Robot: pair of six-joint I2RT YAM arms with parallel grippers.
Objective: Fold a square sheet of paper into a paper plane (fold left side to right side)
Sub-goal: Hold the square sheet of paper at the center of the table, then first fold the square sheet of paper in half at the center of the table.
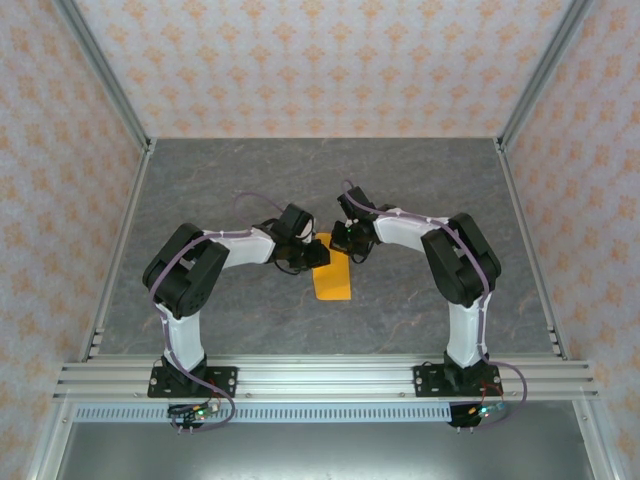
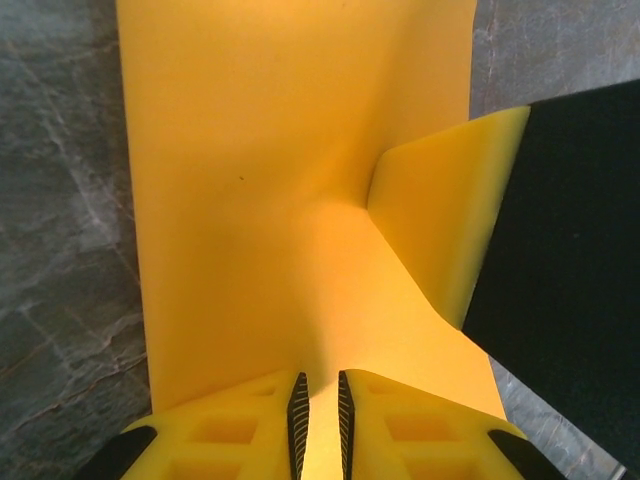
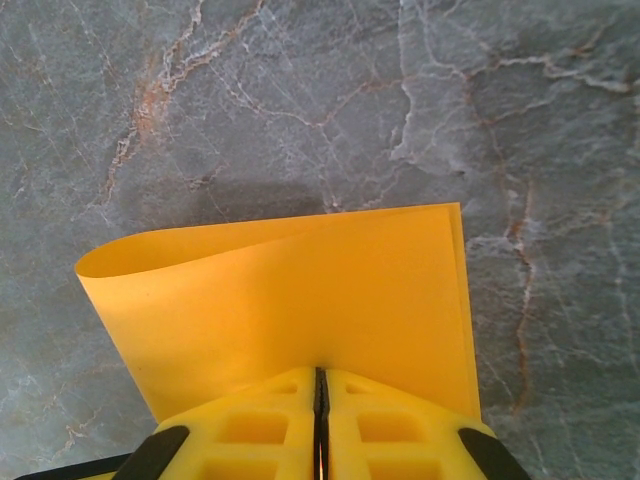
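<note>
- The square sheet of paper (image 1: 333,280), doubled over, lay near the centre of the table (image 1: 220,190).
- The right gripper (image 3: 321,372) was clamped tight on its edge.
- The left gripper (image 2: 320,385) was barely parted over the sheet.

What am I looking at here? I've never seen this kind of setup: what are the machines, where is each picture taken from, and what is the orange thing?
These are two small robot arms, bolted side by side at the near edge of a grey stone-patterned table. The wide picture comes from a fixed camera above and behind them. The other two come from cameras on the wrists, so each shows its own yellow fingers at the bottom. On the table lies an orange sheet of paper, folded over: the right wrist view shows a curved bend on one side and loose edges on the other. The right gripper is shut on it. The left gripper has its fingers nearly together over the paper; whether they pinch it I cannot tell.
</note>
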